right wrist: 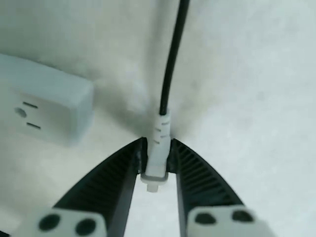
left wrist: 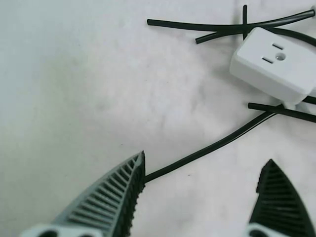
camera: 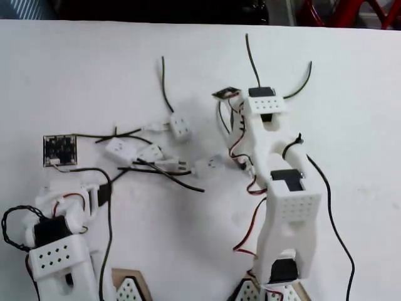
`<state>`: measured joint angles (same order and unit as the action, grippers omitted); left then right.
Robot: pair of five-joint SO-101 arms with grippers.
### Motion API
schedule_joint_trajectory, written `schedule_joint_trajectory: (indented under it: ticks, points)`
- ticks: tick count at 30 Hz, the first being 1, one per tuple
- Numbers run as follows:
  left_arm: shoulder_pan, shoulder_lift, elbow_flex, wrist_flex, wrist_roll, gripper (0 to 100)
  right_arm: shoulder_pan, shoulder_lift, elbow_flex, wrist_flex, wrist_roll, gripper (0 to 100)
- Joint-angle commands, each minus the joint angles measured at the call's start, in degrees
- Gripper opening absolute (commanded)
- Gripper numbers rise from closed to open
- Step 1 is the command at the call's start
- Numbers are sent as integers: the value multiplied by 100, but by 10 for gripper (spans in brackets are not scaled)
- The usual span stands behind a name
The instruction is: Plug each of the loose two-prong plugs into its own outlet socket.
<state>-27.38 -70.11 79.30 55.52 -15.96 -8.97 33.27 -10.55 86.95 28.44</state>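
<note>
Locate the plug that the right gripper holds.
In the right wrist view, the plug is clamped in the right gripper, its cord trailing away and a white outlet close beside it.

On the counter (camera: 81,69), a bunch of sockets (camera: 119,148) and cords (camera: 164,78) lies in the middle, between the two arms. The left arm (camera: 56,251) sits at the near left and the right arm (camera: 285,207) stands right of the bunch. A square board (camera: 60,150) lies left of the bunch, just behind the left arm. The left tool (left wrist: 206,159) hangs over one cord (left wrist: 207,148), with one socket (left wrist: 274,61) near it. The right tool (right wrist: 158,142) has a plug (right wrist: 157,165) between its fingers, another socket (right wrist: 44,106) just beside
</note>
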Motion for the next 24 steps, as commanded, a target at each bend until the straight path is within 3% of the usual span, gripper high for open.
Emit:
schedule_joint_trajectory:
  ticks: [1, 7, 16, 20, 24]
  points:
    - [-31, -92, -9, -123, 35, 352, 40, 31, -255, 22, -9, 15]
    - [-31, -92, -9, -123, 35, 352, 110, -312, -255, 154, 0, 17]
    - [-31, -92, -9, -123, 35, 352, -242, -2141, -176, 1121, -53, 17]
    - [-31, -92, -9, -123, 35, 352, -505, -3169, 413, 1112, -70, 17]
    - [-31, -92, -9, -123, 35, 352, -866, -4356, 1433, 673, -563, 17]
